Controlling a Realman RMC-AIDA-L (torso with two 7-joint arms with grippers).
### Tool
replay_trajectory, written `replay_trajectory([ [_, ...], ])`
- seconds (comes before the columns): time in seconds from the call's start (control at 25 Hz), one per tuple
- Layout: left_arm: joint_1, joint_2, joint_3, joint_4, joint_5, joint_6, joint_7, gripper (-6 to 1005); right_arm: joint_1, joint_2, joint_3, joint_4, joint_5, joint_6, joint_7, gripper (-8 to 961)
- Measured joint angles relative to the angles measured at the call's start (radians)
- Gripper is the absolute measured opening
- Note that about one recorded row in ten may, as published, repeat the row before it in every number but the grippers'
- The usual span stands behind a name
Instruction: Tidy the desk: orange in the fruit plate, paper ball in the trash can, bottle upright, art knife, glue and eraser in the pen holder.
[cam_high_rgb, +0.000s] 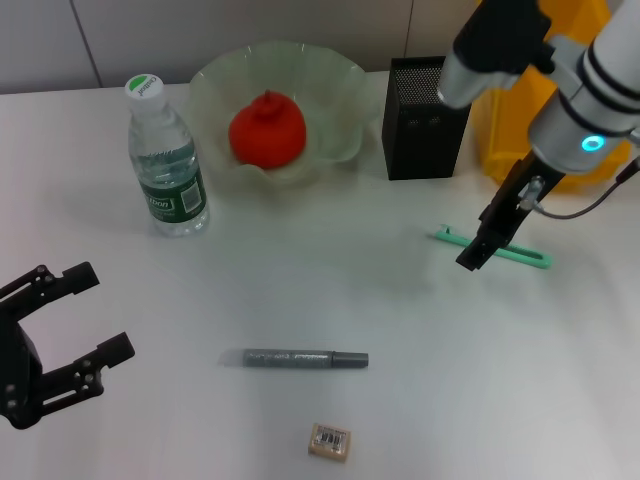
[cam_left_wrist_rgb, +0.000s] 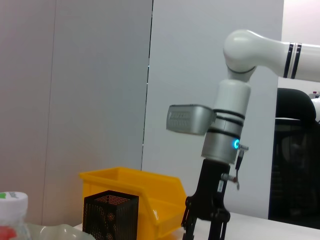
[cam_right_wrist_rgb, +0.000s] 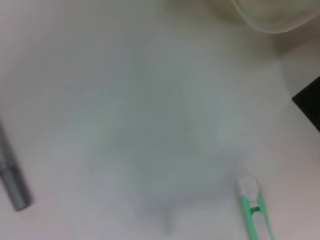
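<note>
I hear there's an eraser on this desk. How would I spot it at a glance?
Start at the pale-green fruit plate at the back of the white desk and come straight toward the near edge, past the grey pen-like stick. Just beyond it lies the eraser, alone. It is the smallest thing there: a beige block with a barcode label on top.

A green art knife (cam_right_wrist_rgb: 253, 210) and a grey pen (cam_right_wrist_rgb: 11, 175) lie well apart on the white desk (cam_right_wrist_rgb: 150, 115).
</note>
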Motion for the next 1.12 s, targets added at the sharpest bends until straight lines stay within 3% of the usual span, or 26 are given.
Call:
replay_trajectory([
  [0.16, -0.001, -0.002, 0.000, 0.000, 0.001, 0.000, 0.000, 803, -0.024, 0.017, -0.032, 0.010, -0.020, 0.089, -0.022, 716],
  [0.56, -0.002, -0.010, -0.003, -0.001, 0.015, -0.004, 0.000, 803, -0.054, 0.019, -0.048, 0.043, 0.014, 0.211, -0.081, 714],
  [1.12, -0.018, -0.014, -0.007, -0.016, 0.016, -0.010, -0.009, 802, -0.065, 0.018, -0.043, 0.075, 0.065, 0.261, -0.094, 661],
])
